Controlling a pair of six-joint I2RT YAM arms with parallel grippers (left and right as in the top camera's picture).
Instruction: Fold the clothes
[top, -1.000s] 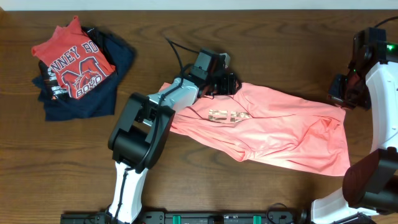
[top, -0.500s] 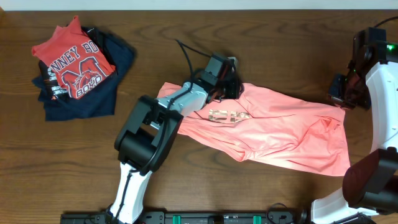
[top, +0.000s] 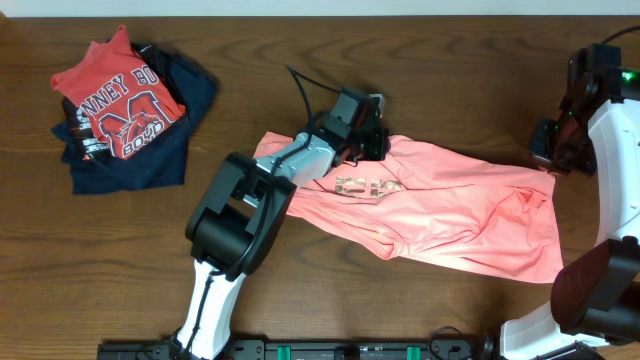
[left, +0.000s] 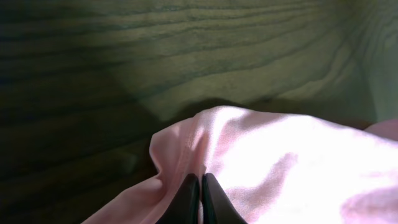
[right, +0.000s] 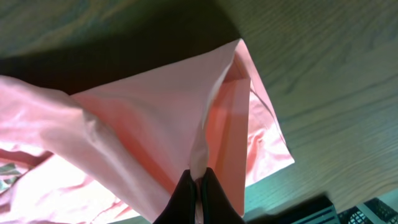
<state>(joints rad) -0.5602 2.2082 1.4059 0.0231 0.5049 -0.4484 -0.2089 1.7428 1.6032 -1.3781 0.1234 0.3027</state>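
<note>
Grab step looks done tbh: the pink T-shirt (top: 450, 215) is clamped at its edge by the left claw (left: 199, 186) and at a corner by the right claw (right: 199, 183), sprawled on the tabletop (top: 400, 300) between them, so an even lift-and-flatten is probably called for next.

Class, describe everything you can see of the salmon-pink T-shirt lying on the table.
The thin, soft salmon-pink T-shirt lies crumpled and stretched out across the dark wooden table. Shiny silver lettering shows near its left end; the rest is plain, creased pink. The left hand is shut on a fold at its upper left edge, the right hand on an edge at its right end.
</note>
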